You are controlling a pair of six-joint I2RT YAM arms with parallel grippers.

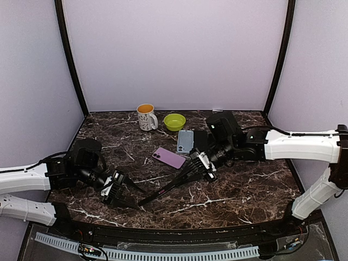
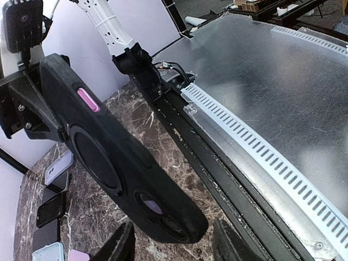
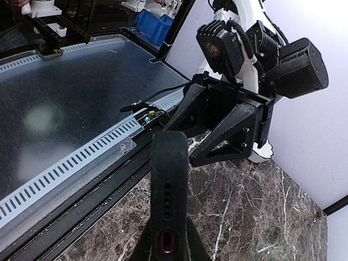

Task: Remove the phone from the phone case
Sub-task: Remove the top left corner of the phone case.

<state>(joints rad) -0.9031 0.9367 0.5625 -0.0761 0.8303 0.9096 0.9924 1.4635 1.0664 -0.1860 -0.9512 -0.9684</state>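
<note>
left gripper (image 1: 133, 197): fingers apart, straddling the case's near-left end, no clamp visible | black phone case (image 1: 171, 186): lifted above the marble table (image 1: 244, 190), slanting near-left to far-right | phone (image 2: 153, 206): purple, showing through the case's camera hole | purple handset (image 1: 169, 157): flat on the table just beyond | right gripper (image 1: 202, 165): clenched on the case's far-right end

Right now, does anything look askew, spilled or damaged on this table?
Nothing spilled or damaged. Only the black rubber phone case is askew: tilted on edge, one end pinched by the right gripper, the other between the fingers of the left gripper.
</note>
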